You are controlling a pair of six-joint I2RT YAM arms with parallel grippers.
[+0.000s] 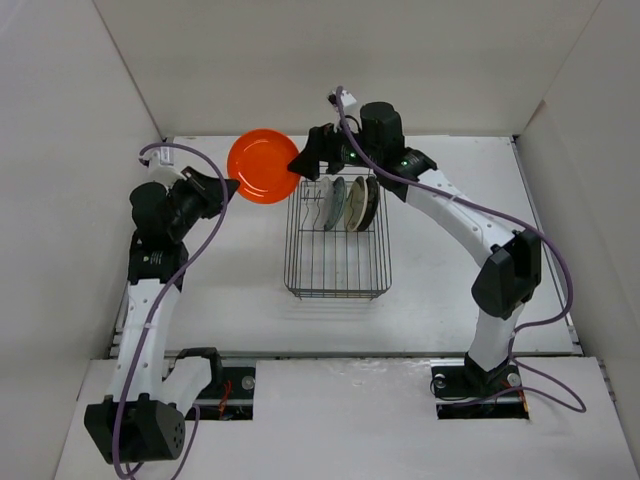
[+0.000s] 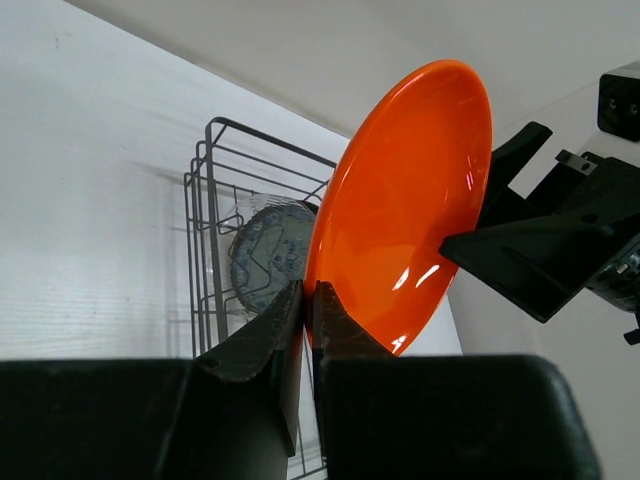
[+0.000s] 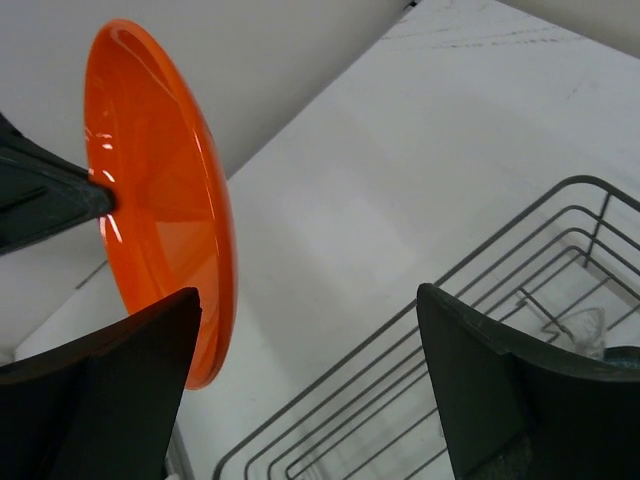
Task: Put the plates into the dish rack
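Note:
The bright orange plate (image 1: 262,166) hangs upright in the air just left of the dish rack's (image 1: 335,262) far end. My left gripper (image 1: 232,184) is shut on its left rim; in the left wrist view the jaws (image 2: 308,298) pinch the plate's (image 2: 405,200) lower edge. My right gripper (image 1: 298,165) is open at the plate's right rim, one finger on each side of it, not closed. The right wrist view shows the plate (image 3: 165,210) by my left finger (image 3: 120,390). The clear (image 1: 322,206), teal (image 1: 338,203), beige (image 1: 355,203) and black (image 1: 371,198) plates stand in the rack.
White walls close in the table on the left, back and right. The rack's near half (image 1: 335,275) holds no plates. The rack's wire corner (image 3: 420,400) lies right below my right gripper. The teal plate shows in the left wrist view (image 2: 265,262).

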